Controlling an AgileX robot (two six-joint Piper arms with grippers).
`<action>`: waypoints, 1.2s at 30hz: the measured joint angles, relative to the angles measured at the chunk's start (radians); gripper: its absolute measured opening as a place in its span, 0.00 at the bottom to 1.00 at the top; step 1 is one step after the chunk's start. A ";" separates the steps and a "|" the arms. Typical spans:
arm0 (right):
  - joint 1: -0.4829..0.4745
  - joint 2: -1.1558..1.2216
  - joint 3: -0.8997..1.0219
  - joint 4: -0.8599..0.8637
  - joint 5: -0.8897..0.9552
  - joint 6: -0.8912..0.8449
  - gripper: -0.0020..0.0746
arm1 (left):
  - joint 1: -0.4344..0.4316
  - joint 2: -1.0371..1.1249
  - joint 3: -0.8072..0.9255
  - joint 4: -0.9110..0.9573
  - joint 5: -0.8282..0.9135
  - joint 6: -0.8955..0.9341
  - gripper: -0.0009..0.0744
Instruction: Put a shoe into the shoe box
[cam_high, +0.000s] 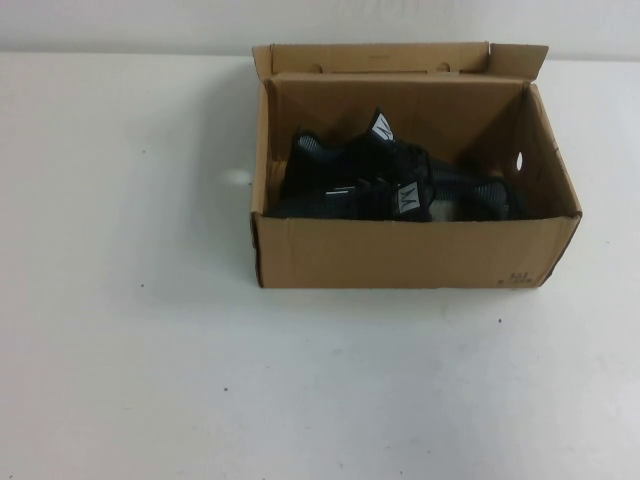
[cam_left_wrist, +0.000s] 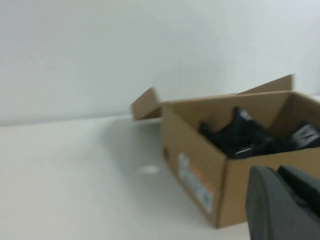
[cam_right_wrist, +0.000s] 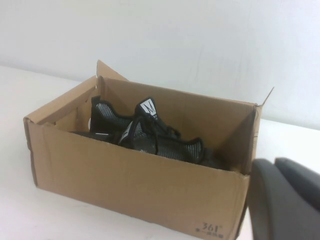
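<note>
The brown cardboard shoe box (cam_high: 400, 256) stands open on the white table, its lid flap folded back. Two black mesh sneakers lie inside it: one at the back (cam_high: 345, 158) and one against the front wall (cam_high: 400, 200), both with white logo patches on their tongues. The box also shows in the left wrist view (cam_left_wrist: 200, 150) and the right wrist view (cam_right_wrist: 135, 185), with the sneakers (cam_right_wrist: 150, 132) inside. My left gripper (cam_left_wrist: 277, 172) is shut and empty, to the box's left. My right gripper (cam_right_wrist: 274, 164) is shut and empty, well in front of the box. Neither arm shows in the high view.
The white table (cam_high: 150, 380) surrounds the box on all sides, with a pale wall behind. A label (cam_left_wrist: 195, 182) is stuck on the box's left end. Small dark print (cam_right_wrist: 209, 229) marks the front corner.
</note>
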 joint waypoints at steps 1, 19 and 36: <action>0.000 0.000 0.000 0.000 0.000 0.000 0.01 | 0.020 -0.017 0.024 0.039 -0.005 -0.043 0.01; 0.000 0.000 0.000 0.000 0.000 0.000 0.01 | 0.094 -0.205 0.331 0.667 -0.002 -0.719 0.01; 0.000 0.000 0.000 0.000 0.010 0.000 0.01 | 0.094 -0.208 0.332 0.672 0.114 -0.661 0.01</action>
